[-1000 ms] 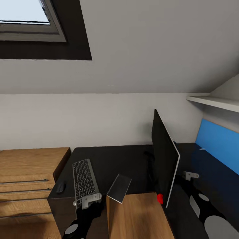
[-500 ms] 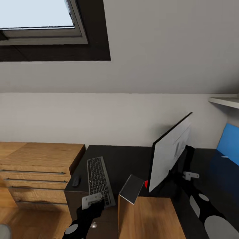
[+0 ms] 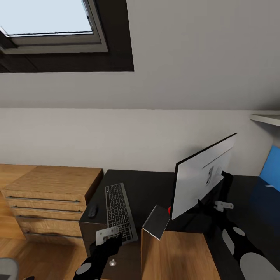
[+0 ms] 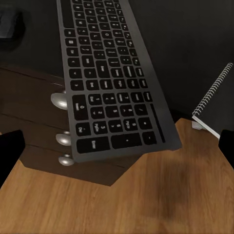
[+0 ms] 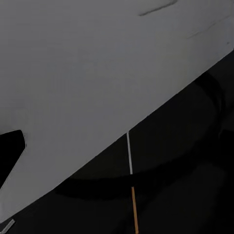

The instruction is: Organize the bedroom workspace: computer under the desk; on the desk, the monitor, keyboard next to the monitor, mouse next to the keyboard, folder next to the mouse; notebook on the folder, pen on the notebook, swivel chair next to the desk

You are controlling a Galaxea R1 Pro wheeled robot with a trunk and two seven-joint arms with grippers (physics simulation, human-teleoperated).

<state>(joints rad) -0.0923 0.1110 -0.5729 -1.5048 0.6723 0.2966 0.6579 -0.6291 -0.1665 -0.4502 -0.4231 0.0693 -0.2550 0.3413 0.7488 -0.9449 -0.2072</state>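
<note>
The black desk (image 3: 147, 190) carries the silver-framed keyboard (image 3: 118, 212), which juts over the front edge above the drawer unit (image 4: 44, 122). The small dark mouse (image 3: 92, 210) lies just left of it. My left gripper (image 3: 107, 234) hovers open at the keyboard's (image 4: 109, 73) near end, fingertips (image 4: 9, 151) wide apart. A grey spiral notebook (image 3: 156, 222) tilts off the desk edge to the right. The monitor (image 3: 202, 179) turns a pale grey face to me. My right gripper (image 3: 220, 205) sits low behind it. In the right wrist view one finger (image 5: 10, 151) lies against the grey panel (image 5: 87, 73).
A light wooden drawer chest (image 3: 50, 194) stands left of the desk. Wooden floor (image 3: 175, 256) fills the desk's notch below me. A blue wall panel (image 3: 272, 171) and a white shelf (image 3: 268, 118) are at the right. A skylight (image 3: 46, 19) is overhead.
The camera has swung left, shifting the whole scene right. The monitor, edge-on a second ago, now shows its broad grey face. Both arms keep their place in the picture.
</note>
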